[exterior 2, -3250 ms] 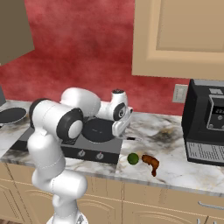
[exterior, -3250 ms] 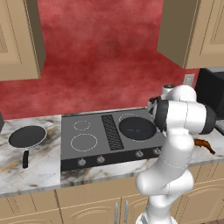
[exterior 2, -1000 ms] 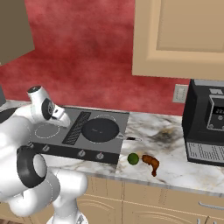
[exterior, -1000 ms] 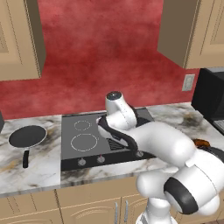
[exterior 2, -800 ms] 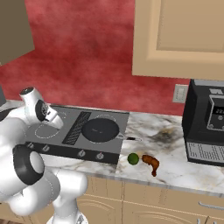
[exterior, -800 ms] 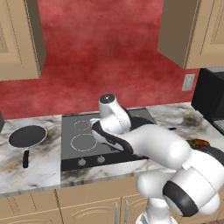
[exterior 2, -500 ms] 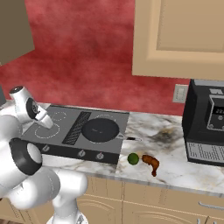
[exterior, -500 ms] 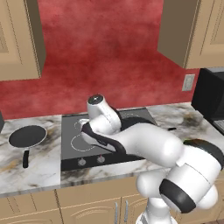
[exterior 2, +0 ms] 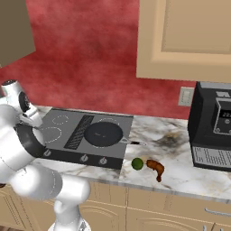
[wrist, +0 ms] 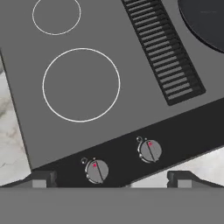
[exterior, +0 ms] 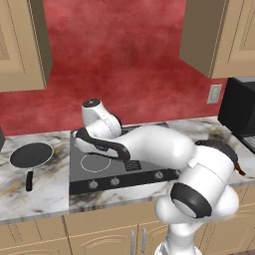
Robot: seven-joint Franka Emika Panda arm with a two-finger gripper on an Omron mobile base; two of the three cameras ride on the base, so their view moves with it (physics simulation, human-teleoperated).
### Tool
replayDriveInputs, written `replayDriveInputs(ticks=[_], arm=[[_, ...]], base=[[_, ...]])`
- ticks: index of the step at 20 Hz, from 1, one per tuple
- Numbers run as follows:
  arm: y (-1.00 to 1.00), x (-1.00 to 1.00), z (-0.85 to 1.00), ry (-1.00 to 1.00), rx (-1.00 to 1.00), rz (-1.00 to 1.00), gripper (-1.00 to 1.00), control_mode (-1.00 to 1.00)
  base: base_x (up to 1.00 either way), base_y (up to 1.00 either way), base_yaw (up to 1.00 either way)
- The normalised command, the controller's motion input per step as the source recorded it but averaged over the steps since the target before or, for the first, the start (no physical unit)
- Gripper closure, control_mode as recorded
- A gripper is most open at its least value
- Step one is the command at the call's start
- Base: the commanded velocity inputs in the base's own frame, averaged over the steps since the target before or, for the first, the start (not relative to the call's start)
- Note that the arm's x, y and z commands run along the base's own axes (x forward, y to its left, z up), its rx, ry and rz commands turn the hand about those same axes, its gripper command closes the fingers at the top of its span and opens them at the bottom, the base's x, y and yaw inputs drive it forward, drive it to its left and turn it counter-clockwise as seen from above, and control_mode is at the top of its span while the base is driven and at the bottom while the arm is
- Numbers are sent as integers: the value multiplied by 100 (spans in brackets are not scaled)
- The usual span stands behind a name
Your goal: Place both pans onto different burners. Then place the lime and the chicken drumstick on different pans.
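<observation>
While the arm reaches left over the cooktop, these lines hold:

Gripper: the gripper (wrist: 111, 180) hangs above the front edge of the cooktop (wrist: 26, 65), its two dark fingertips (wrist: 40, 179) spread wide apart with nothing between them; below it lie two control knobs (wrist: 96, 170).

Hand position: in the left base view the hand sits over the cooktop's (exterior: 99, 172) left burners, and in the right base view it is at the far left, over the cooktop's (exterior 2: 67, 124) left end.

Pans, count: two. One pan (exterior 2: 103, 133) sits on the right burner, black and round, its thin handle pointing right onto the counter (exterior 2: 180, 173); its dark edge shows at the top right of the hand view (wrist: 205, 19). The other pan (exterior: 31, 155) lies on the marble counter (exterior: 30, 196) left of the cooktop, well apart from it, black with a pale rim and a short black handle pointing toward the front.

Lime, count: one, a small green ball (exterior 2: 136, 164) on the counter near the cooktop's front right corner.

Chicken drumstick, count: one, reddish-brown and tapered (exterior 2: 155, 167), just beside the lime on its right.

Burners: two white rings (wrist: 81, 85) on the left half, both bare; a slatted vent (wrist: 164, 52) runs down the middle.

Change: over the last seconds the arm has swung from the right burner across to the left half; pans, lime and drumstick have stayed put.
</observation>
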Motion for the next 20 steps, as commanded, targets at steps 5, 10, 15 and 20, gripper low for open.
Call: replayDriveInputs(ticks=[5, 10, 15, 20], arm=[[67, 0, 0, 1, 2, 0, -100, -100], [60, 0, 0, 0, 0, 0, -100, -100], [49, 0, -1, 0, 0, 0, -100, -100], [36, 0, -14, -2, 0, 1, -100, -100]], base=[[0, 0, 0], [0, 0, 0], [0, 0, 0], [0, 0, 0]])
